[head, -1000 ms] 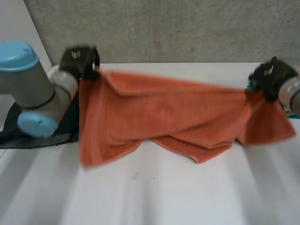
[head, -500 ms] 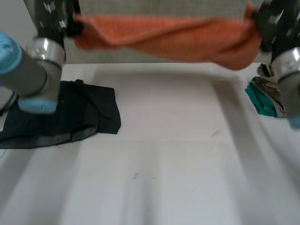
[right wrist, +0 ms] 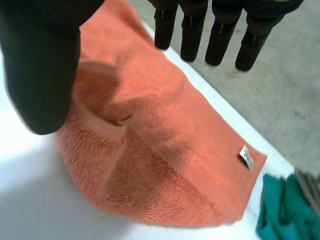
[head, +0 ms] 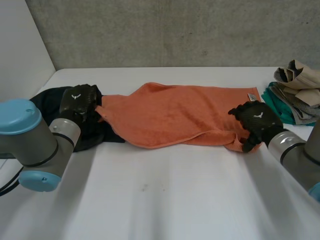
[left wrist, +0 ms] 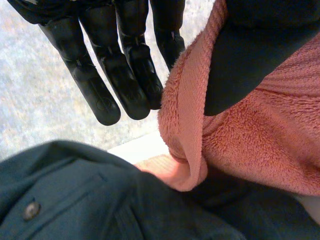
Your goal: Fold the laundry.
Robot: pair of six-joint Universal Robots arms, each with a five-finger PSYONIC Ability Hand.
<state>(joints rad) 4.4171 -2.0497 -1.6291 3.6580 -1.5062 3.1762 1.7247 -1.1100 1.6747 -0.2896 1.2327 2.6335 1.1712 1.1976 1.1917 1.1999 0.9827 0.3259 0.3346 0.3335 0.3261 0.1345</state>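
An orange towel (head: 185, 112) lies spread on the white table (head: 175, 200), folded over lengthwise. My left hand (head: 79, 100) is at its left corner. In the left wrist view the towel's edge (left wrist: 185, 125) runs up between the straight fingers (left wrist: 125, 65) and the thumb, which pinch it. My right hand (head: 255, 117) rests at the towel's right front corner. In the right wrist view its fingers (right wrist: 220, 30) are straight and spread from the thumb above the towel (right wrist: 165, 160), holding nothing. A small white label (right wrist: 245, 157) sits near the towel's corner.
A dark garment (head: 47, 97) lies under and beside my left hand, and the towel's corner overlaps it (left wrist: 75, 200). A teal cloth (head: 277, 102) and a beige cloth (head: 300, 75) are piled at the table's right edge, close to my right hand.
Both hands swung the stretched towel up high, then down onto the table. The right hand has let go of its corner; the left still pinches its own.
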